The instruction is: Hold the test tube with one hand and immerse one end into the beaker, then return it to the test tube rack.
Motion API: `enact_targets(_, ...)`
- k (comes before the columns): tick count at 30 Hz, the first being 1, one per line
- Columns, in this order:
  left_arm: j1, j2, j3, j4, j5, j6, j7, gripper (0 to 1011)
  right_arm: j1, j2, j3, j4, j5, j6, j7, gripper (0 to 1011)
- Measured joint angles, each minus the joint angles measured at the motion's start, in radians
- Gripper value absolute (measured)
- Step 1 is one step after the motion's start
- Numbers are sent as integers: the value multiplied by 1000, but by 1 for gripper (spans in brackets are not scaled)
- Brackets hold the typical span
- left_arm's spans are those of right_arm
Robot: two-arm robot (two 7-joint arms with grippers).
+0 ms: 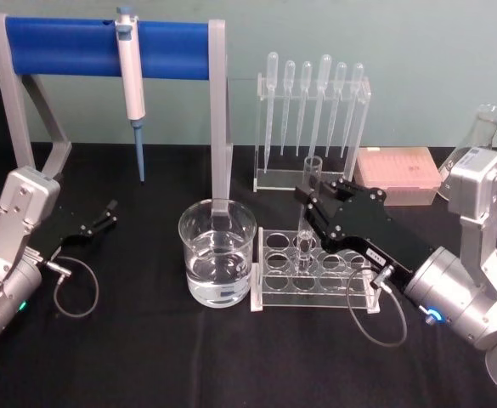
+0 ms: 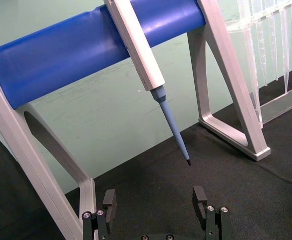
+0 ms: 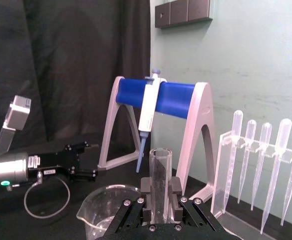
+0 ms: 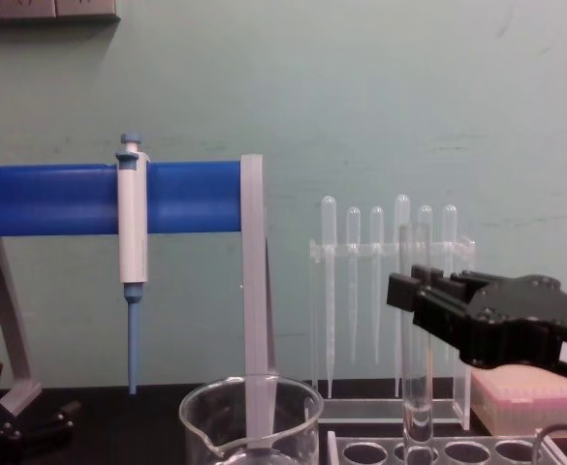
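Note:
The test tube (image 1: 310, 183) stands upright over the clear tube rack (image 1: 269, 270), its rounded lower end at the level of the rack's holes. My right gripper (image 1: 313, 202) is shut on the tube's upper part, and its black fingers (image 3: 178, 192) clamp the glass (image 3: 160, 180). From the chest, the tube (image 4: 417, 329) rises beside the gripper (image 4: 411, 291). The beaker (image 1: 217, 253) holds some clear liquid and sits just left of the rack (image 4: 249, 415). At the far left my left gripper (image 1: 106, 213) rests low over the table, open with nothing between its fingers (image 2: 200, 197).
A stand with a blue bar (image 1: 61, 38) carries a white-and-blue pipette (image 1: 133, 85) behind the beaker. Behind the tube rack, a clear holder (image 1: 312, 110) carries several plastic pipettes. A pink tip box (image 1: 398, 174) and a glass flask (image 1: 479, 132) stand at the back right.

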Motion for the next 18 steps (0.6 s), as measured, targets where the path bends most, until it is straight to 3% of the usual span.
enact_targets(11, 0, 0, 0, 0, 0, 0, 0, 1000, 4, -11, -16, 48, -29, -1, 9, 224)
enact_targets(18, 0, 0, 0, 0, 0, 0, 0, 1000, 22, -8, -33, 67, -58, 27, 12, 224)
